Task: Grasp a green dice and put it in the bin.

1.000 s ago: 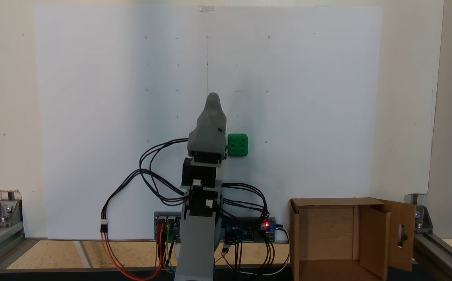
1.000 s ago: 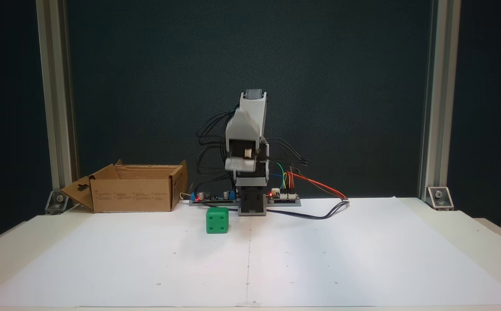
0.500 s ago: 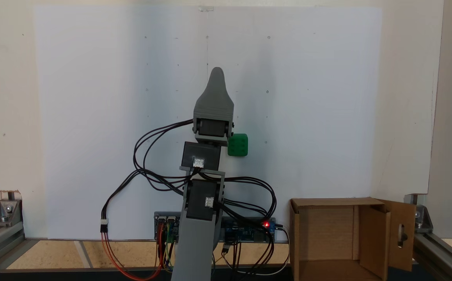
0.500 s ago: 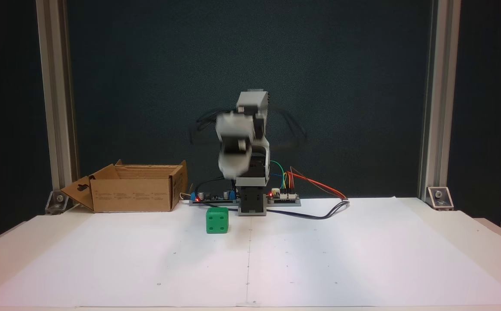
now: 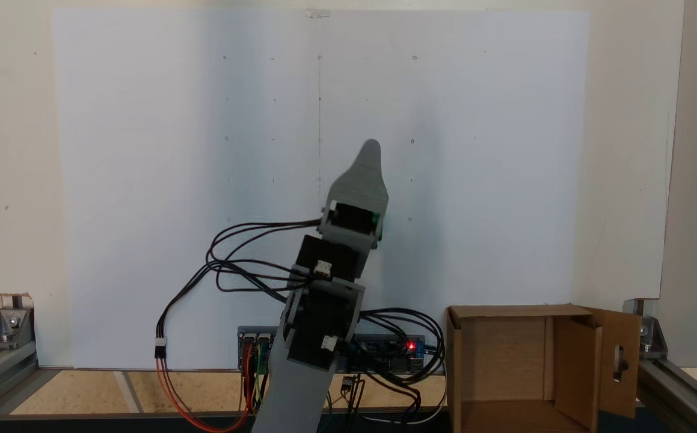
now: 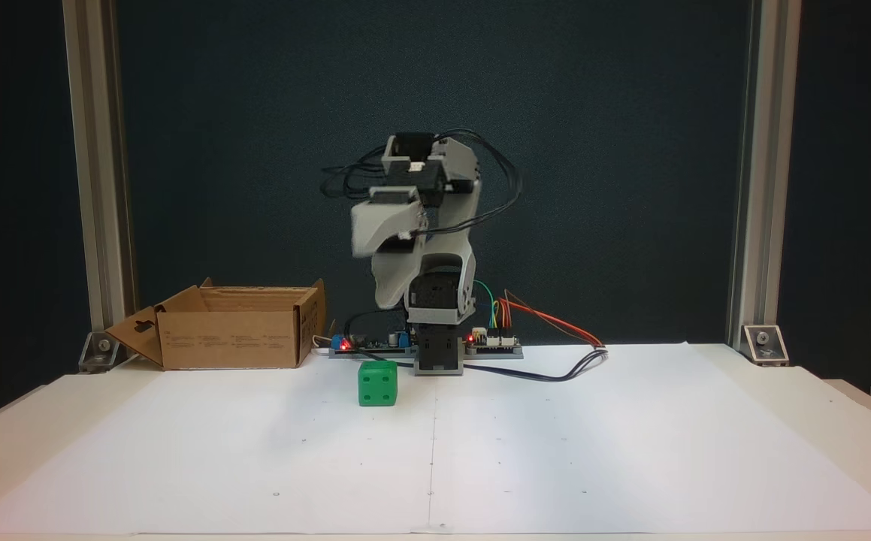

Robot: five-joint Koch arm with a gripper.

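Green dice [image 5: 379, 226]: in a fixed view almost wholly covered by the arm; only a green sliver shows at the 3 o'clock edge of the wrist.
Claw [image 5: 371, 147]: one grey tip visible from above; the second jaw lies behind it, so opening cannot be judged. In a fixed view [image 6: 375, 259] its outline is blurred.
Bin [image 5: 504, 361]: bottom cut by the picture's 6 o'clock edge.
Arm base: cut off at 6 o'clock.
Bin print [image 6: 225, 340]: too small to read.
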